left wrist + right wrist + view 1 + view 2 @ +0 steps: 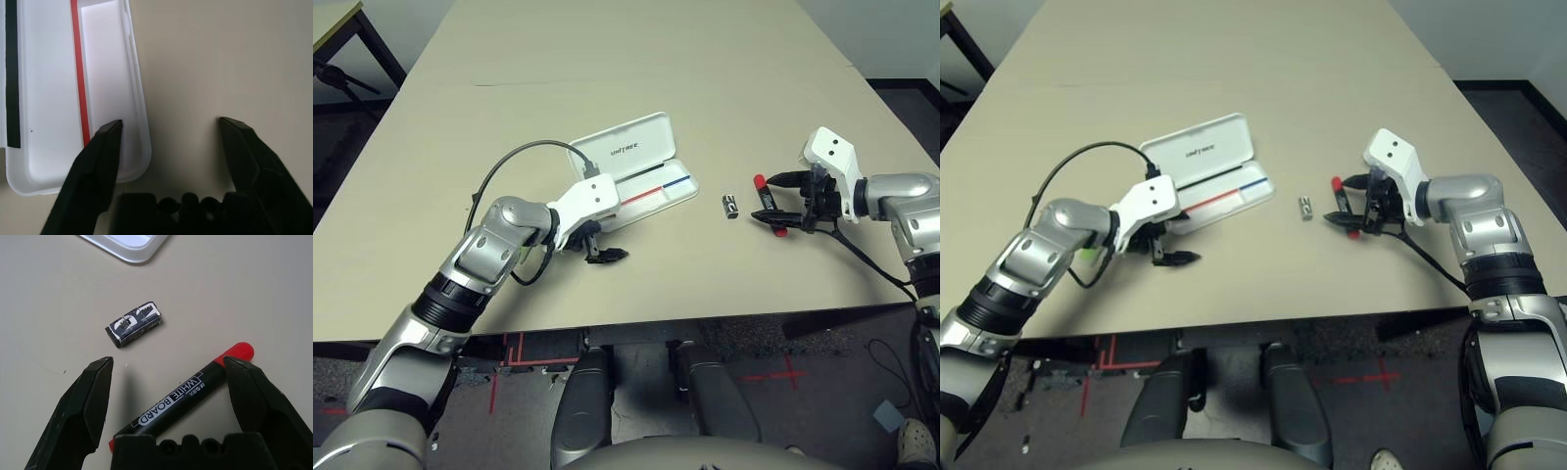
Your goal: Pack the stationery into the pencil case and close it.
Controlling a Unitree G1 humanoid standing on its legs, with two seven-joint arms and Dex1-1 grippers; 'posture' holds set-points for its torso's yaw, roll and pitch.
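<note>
Right tool (166,367), fingers apart, straddles the whiteboard marker (176,404); centre on its barrel before squeezing. Left tool (168,127) gapes beside the pencil case (636,171)

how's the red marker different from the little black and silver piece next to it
The red marker is long and slim with a red cap and a black label; the black-and-silver piece is a short, stubby block. The marker lies between the right gripper's open fingers; the piece lies just beyond them, nearer the pencil case. Both rest flat on the table, outside the case.
</note>
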